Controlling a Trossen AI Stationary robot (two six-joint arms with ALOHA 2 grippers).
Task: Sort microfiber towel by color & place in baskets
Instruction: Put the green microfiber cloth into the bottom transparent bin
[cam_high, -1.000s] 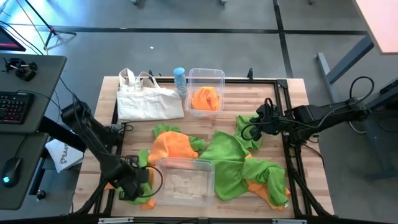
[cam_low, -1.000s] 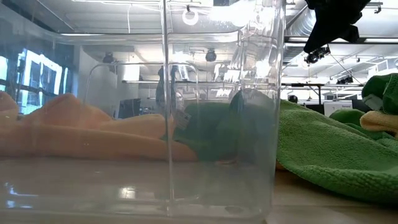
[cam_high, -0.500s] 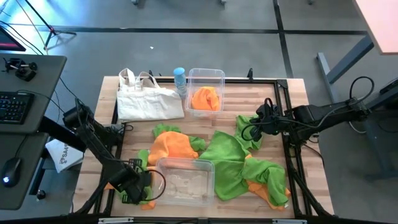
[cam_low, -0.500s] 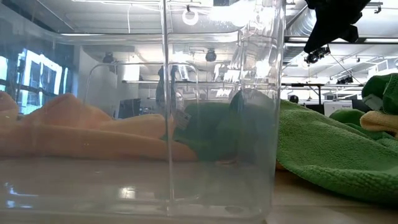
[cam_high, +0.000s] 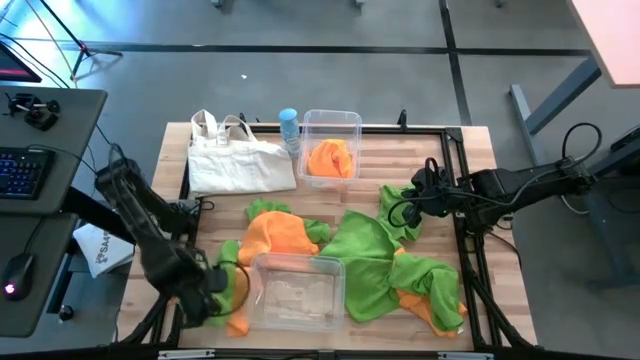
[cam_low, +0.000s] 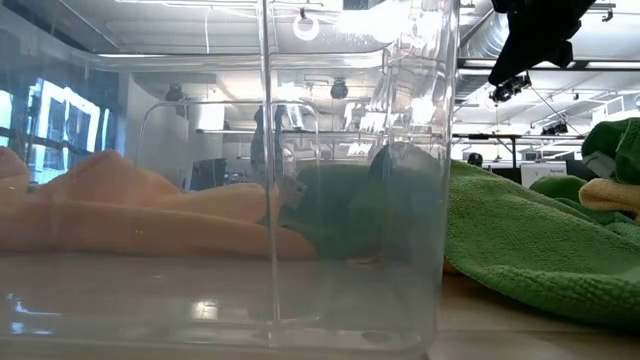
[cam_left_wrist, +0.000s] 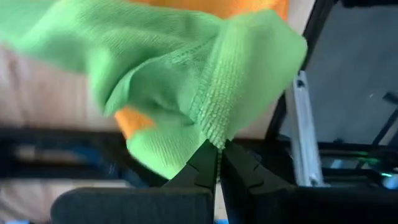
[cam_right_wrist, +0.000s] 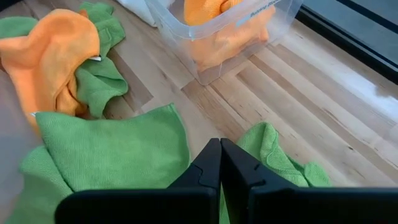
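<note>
A wooden tabletop (cam_high: 470, 180) seen from above carries a scatter of bright orange and green microfiber towels. At its near left corner the left tool (cam_left_wrist: 219, 163) has its two dark fingers pressed together on the hem of a green towel (cam_left_wrist: 180, 81), pinching the cloth by its edge, likely so it will hang free when lifted; an orange towel (cam_left_wrist: 134, 119) peeks from under it. Just beside that grip stands the near basket (cam_high: 292, 290), clear plastic and with no towel in it, presumably the place for the green ones. The far basket (cam_high: 331, 148) already holds orange cloth (cam_high: 331, 159), which suggests one color per basket. Between the two lie an orange and green heap (cam_high: 280, 232) and a wide green towel (cam_high: 375, 260) spread over more orange. The right tool (cam_right_wrist: 220, 160), fingers pressed together on nothing, waits above a small green towel (cam_right_wrist: 273, 152) near the right edge. A white tote bag (cam_high: 238, 160) and a blue-capped bottle (cam_high: 289, 128) sit at the far side, apart from the sorting.
</note>
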